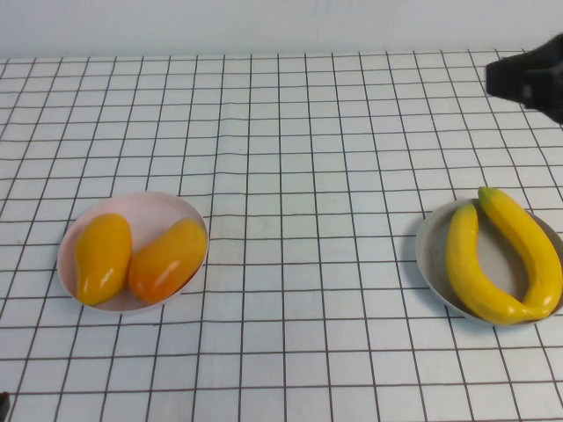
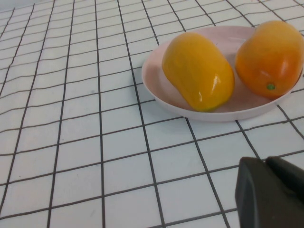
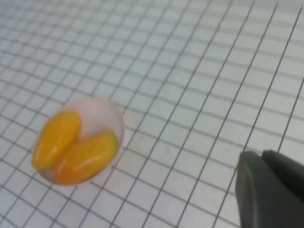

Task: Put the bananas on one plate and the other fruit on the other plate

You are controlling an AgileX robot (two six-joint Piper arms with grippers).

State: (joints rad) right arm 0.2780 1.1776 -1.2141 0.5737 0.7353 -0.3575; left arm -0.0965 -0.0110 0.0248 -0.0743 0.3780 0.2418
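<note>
Two yellow bananas (image 1: 501,255) lie side by side on the grey-blue plate (image 1: 427,251) at the right. Two orange-yellow mango-like fruits (image 1: 103,257) (image 1: 167,260) lie on the pale pink plate (image 1: 149,207) at the left, and they also show in the left wrist view (image 2: 198,70) (image 2: 270,58) and in the right wrist view (image 3: 56,138). My left gripper (image 2: 265,160) is shut and empty, low over the table near the pink plate (image 2: 156,76). My right gripper (image 3: 261,153) is shut and empty, raised at the far right (image 1: 528,79), beyond the banana plate.
A white cloth with a black grid (image 1: 299,176) covers the whole table. A wide stretch of cloth lies between the two plates. A plain pale wall runs along the far edge.
</note>
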